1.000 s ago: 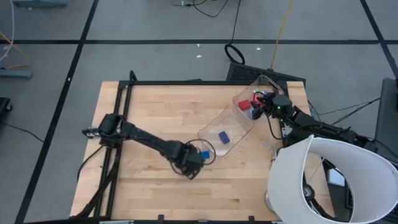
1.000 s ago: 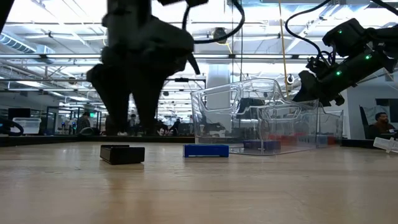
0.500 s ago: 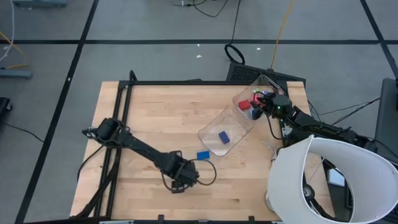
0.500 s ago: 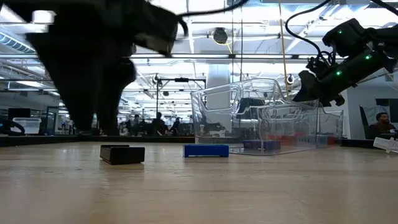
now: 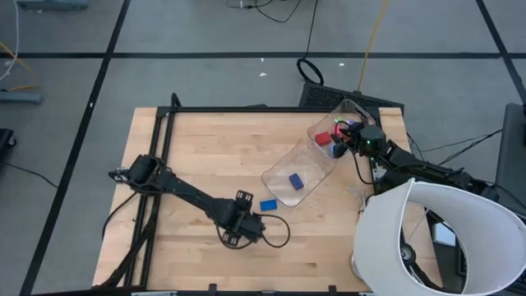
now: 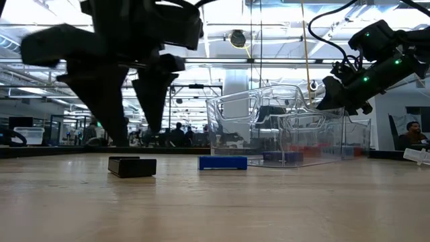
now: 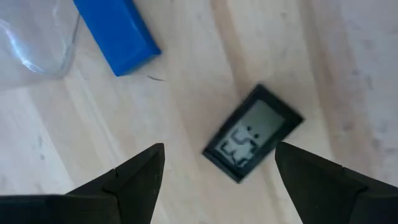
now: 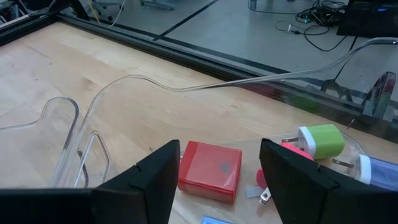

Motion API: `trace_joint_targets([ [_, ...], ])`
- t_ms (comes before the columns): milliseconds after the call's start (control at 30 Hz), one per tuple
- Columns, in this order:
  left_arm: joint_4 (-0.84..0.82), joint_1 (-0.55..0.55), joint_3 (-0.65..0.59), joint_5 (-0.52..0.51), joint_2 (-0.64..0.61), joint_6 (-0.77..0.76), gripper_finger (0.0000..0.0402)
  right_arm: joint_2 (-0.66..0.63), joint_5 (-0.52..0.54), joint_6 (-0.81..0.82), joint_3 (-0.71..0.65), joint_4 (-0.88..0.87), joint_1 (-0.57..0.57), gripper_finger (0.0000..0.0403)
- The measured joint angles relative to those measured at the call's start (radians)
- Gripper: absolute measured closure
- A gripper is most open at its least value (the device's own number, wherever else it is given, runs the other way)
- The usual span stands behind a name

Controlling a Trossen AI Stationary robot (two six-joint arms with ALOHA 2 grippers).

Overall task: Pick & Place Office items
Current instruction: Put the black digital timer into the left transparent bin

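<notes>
A dark flat rectangle with a small display [image 7: 252,134] lies on the wood table [image 5: 197,156], beside a blue block [image 7: 118,31]. In the low view the rectangle [image 6: 132,166] and the block [image 6: 222,162] both rest flat. My left gripper [image 7: 219,148] hangs open above the rectangle, pointing down, one finger on either side and clear of it; in the high view the gripper [image 5: 238,228] hides it. Two clear bins stand upright, one holding a blue block [image 5: 294,181], the other a red block [image 8: 209,171] and a green plug [image 8: 320,140]. My right gripper [image 8: 219,149] stands open at the far bin.
The bins' open mouths face up. A black frame [image 5: 160,140] runs along the table's left and far edges. A white lamp shade [image 5: 436,238] stands at the right near corner. Whether my right gripper touches the far bin, I cannot tell.
My left gripper has stayed almost in place beside the blue block and has rolled about its own pointing line, staying open. It stands over the dark rectangle. The block and the rectangle have kept their places.
</notes>
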Motion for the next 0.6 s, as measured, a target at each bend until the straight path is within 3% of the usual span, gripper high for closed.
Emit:
trace_joint_targets([
  [267,0.000,0.033,0.000,0.025,0.000,0.106,0.0096,0.000,0.000,0.000,0.000,-0.001,0.000,0.0190],
  [367,0.001,0.041,-0.005,0.086,0.000,0.150,0.0096,0.000,0.000,0.000,0.000,-0.001,0.000,0.0190],
  [467,0.012,0.043,-0.030,0.153,0.000,0.196,0.0096,0.000,0.000,0.000,0.000,0.000,0.000,0.0190],
  [600,0.086,0.042,-0.092,0.142,0.000,0.251,0.0096,0.000,0.000,-0.001,0.000,0.002,0.000,0.0190],
])
